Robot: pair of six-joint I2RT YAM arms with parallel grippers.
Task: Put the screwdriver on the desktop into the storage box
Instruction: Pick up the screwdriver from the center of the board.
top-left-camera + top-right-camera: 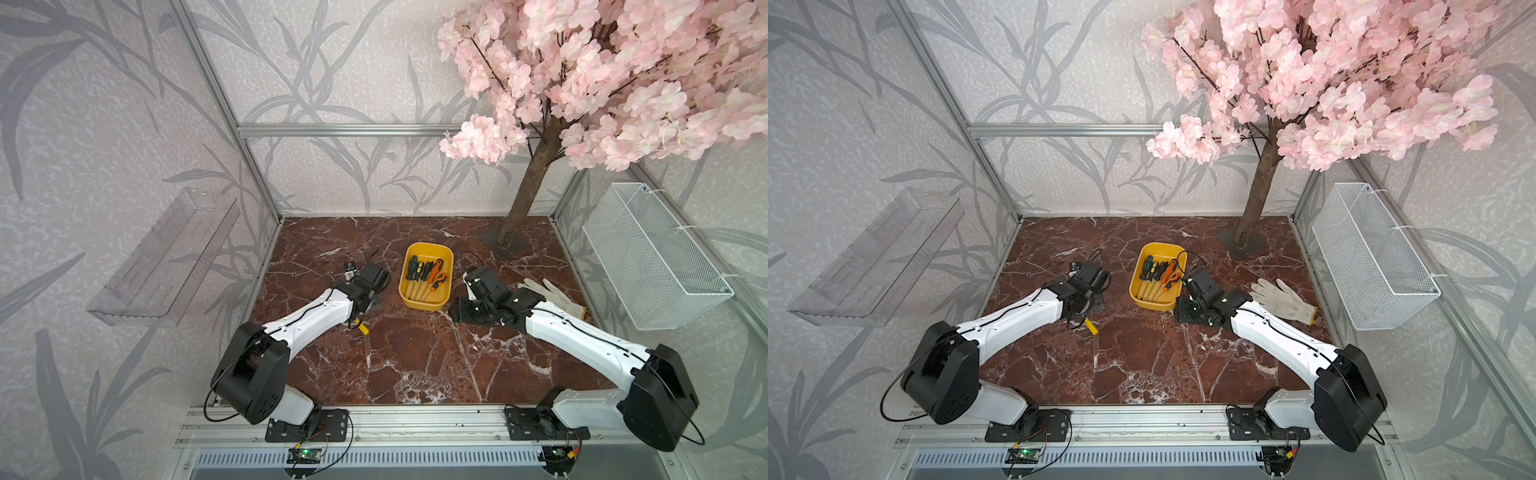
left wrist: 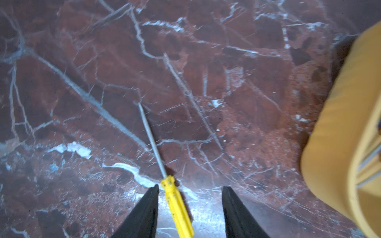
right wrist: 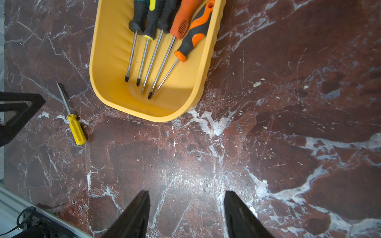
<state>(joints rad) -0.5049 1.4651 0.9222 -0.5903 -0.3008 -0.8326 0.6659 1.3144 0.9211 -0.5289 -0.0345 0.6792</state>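
1. Left wrist view: the left pincer (image 2: pixel 190 186) hangs half-open and empty above the bench (image 2: pixel 247 103). Its two fingers stand astride the yellow-handled screwdriver (image 2: pixel 175 202), whose handle sits nearer one finger than the other.
2. The screwdriver lies flat on the bench, outside the storage box (image 2: pixel 340 123), with its shaft pointing away from the pincer. In a top view only the handle end (image 1: pixel 364 329) shows from under the left arm (image 1: pixel 316 313).
3. The step in hand appears to be the grasp: centre the jaws on the handle, descend until the tips nearly meet the stone, then close squarely so the round tool cannot roll or pivot.
4. The box, near by, already holds five screwdrivers (image 3: pixel 182 22); a release over the bare strip of its floor looks wise.
5. Beyond it, the right pincer (image 3: pixel 186 192) hovers half-open and empty over bare bench.
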